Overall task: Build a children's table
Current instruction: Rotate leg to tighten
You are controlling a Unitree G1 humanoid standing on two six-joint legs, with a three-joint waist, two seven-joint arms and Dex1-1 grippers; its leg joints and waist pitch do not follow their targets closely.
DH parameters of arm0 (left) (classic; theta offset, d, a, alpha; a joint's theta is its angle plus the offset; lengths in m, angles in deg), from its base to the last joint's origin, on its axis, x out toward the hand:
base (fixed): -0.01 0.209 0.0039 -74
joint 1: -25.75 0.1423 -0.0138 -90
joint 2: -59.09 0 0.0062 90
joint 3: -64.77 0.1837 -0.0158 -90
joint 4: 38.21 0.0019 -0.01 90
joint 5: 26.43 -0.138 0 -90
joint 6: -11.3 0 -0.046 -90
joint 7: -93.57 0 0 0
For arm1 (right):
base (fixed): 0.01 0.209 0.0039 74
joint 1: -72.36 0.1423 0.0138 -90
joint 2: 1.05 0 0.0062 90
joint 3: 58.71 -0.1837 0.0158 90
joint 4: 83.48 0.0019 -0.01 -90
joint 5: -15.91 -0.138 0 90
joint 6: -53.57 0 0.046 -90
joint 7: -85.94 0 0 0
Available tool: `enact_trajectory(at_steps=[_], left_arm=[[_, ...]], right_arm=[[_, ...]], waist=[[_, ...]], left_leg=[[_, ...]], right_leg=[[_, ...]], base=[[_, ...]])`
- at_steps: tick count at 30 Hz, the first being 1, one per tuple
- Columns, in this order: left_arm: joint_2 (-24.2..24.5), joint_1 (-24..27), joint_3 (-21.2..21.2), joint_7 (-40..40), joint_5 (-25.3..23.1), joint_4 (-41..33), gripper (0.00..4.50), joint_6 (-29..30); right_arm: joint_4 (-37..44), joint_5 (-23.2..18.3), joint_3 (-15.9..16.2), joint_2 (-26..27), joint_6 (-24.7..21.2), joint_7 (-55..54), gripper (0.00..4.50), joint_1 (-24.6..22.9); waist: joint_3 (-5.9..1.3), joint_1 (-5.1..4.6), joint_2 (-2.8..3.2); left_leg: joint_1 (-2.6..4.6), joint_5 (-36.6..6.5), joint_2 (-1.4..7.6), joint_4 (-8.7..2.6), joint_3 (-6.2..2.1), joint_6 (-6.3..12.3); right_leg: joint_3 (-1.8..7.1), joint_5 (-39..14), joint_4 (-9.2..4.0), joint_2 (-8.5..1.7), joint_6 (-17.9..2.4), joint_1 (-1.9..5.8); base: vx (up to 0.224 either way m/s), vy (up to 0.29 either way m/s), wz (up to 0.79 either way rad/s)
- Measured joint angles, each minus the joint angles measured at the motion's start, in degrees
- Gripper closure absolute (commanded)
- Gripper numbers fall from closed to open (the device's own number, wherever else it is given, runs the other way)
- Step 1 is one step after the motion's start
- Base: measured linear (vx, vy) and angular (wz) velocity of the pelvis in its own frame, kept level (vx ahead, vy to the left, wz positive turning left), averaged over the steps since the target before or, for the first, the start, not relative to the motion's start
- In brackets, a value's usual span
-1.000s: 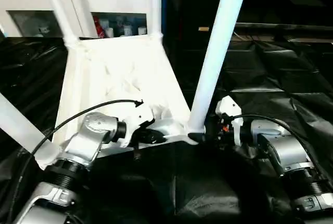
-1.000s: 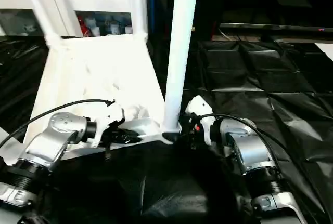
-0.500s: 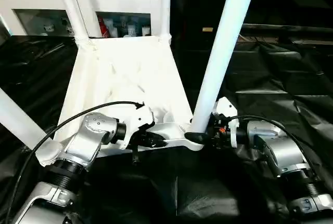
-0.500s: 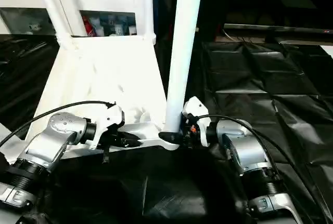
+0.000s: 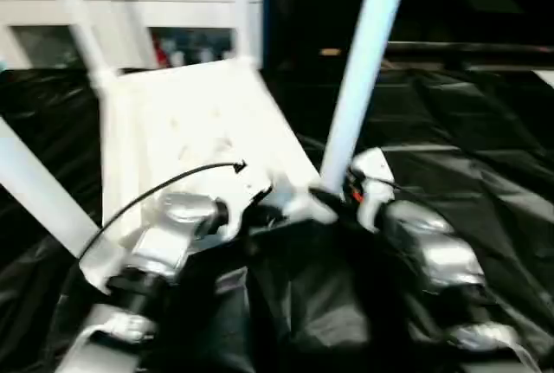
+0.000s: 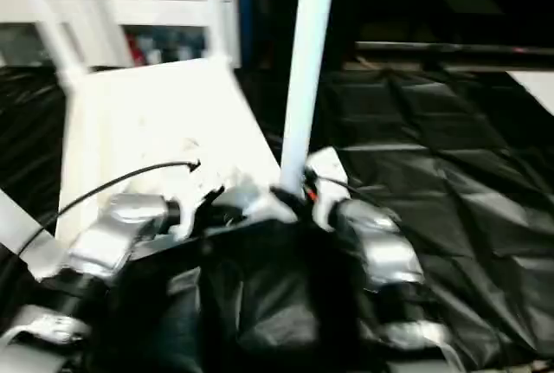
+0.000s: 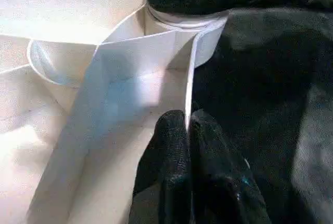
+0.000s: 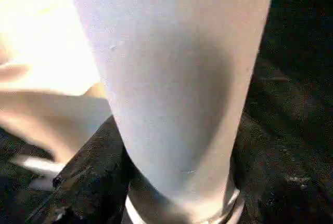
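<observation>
The white tabletop [image 5: 199, 122] lies upside down on the black sheet with its legs pointing up. My left gripper [image 7: 187, 122] is shut on the thin rim of the tabletop's near edge, close to the near right corner socket [image 7: 182, 42]. My right gripper [image 5: 329, 196] is closed around the base of the near right leg [image 5: 359, 70], which stands in that socket. In the right wrist view this leg [image 8: 171, 78] runs between the black fingers [image 8: 83, 177]. Two far legs [image 5: 78, 18] [image 5: 247, 9] and the near left leg [image 5: 39, 191] also stand up.
A white glass-door cabinet [image 5: 173, 18] stands right behind the tabletop. Crumpled black sheeting [image 5: 485, 148] covers the floor all around. A black cable [image 5: 164, 187] arcs over my left forearm.
My right gripper's fingers have drawn in around the base of the near right leg. The left gripper keeps its hold on the rim. The head camera has shifted.
</observation>
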Motion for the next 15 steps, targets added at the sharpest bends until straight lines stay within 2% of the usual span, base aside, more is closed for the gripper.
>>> enact_trajectory(at_steps=[1,6,9,15], left_arm=[[-0.25,0.0,0.0,0.24,-0.07,-0.01,4.5,0.11],[-0.11,0.28,0.13,-0.63,-0.12,-1.09,4.5,0.22],[1.01,0.33,0.17,-2.49,-0.06,-1.63,4.5,0.13],[4.22,0.48,0.62,-8.1,1.67,-1.93,4.5,-1.43]], right_arm=[[-0.24,0.05,-0.01,0.01,0.3,-0.32,1.54,0.08],[0.32,-0.14,-0.18,0.23,0.27,0.71,1.11,0.07],[0.98,-0.14,-0.01,-0.35,0.24,3.96,0.92,-0.07],[3.0,-1.97,1.6,-4.85,0.41,14.39,0.92,-1.31]], waist=[[-0.03,0.0,0.05],[-0.02,0.0,0.02],[-0.03,-0.08,0.03],[0.0,0.3,-0.01]], left_leg=[[0.01,0.0,-0.01,-0.01,0.0,0.0],[-0.02,0.0,0.0,-0.07,0.0,0.0],[-0.02,0.0,0.01,-0.11,0.0,0.0],[-0.16,0.0,0.07,-0.42,0.0,0.0]], right_leg=[[0.01,0.0,0.0,0.0,0.0,0.0],[0.02,0.03,0.01,0.02,-0.03,-0.04],[0.01,0.21,0.02,0.03,-0.31,-0.08],[-0.07,0.1,0.02,0.08,-0.24,-0.31]], base=[[0.0,0.0,0.0],[0.0,0.0,0.0],[0.0,0.0,0.0],[0.0,0.0,0.0]])
